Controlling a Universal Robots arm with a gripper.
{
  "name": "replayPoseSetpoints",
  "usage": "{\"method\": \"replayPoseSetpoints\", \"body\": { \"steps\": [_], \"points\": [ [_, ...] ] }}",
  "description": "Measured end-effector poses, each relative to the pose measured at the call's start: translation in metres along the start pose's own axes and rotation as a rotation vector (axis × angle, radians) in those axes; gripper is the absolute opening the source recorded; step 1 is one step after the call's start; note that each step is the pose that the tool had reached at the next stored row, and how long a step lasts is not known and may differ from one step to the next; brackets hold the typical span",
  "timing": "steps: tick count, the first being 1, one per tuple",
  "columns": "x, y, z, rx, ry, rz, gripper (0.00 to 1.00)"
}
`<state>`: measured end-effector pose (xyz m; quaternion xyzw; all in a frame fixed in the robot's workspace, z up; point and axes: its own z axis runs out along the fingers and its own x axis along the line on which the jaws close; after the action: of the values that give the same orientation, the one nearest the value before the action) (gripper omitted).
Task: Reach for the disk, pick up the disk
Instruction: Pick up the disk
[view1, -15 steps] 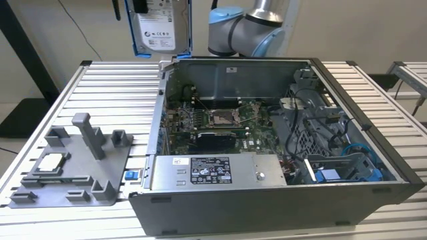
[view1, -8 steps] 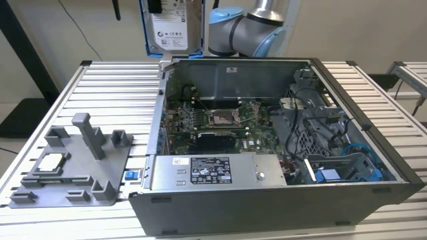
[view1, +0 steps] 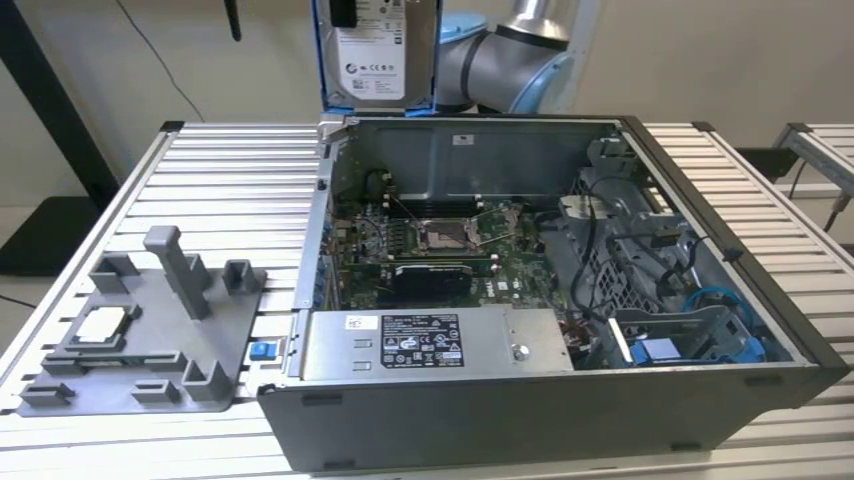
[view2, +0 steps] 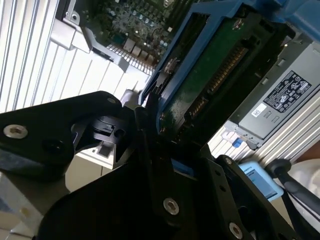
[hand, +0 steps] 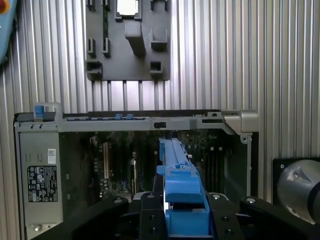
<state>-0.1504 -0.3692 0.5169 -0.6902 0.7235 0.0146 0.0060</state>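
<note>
Exterior view: disk (view1: 380, 55) clamped in my closed gripper (view2: 162, 134), high above the computer case (view1: 507, 430); pick-up looks done, grip needs steadiness.

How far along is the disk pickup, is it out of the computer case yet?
Done: the reach and the grasp. The gripper is shut on the disk, clamping its blue frame. In hand: the disk hangs upright in the air above the open computer case, touching nothing else. Left: nothing of the pickup itself that these views show.
</note>
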Motion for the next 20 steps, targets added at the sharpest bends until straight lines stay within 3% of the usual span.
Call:
{"method": "replayPoseSetpoints", "body": {
  "steps": [20],
  "points": [
    [-0.0037,-0.078,-0.0009,0.0,0.0001,0.0,0.0]
  ]
}}
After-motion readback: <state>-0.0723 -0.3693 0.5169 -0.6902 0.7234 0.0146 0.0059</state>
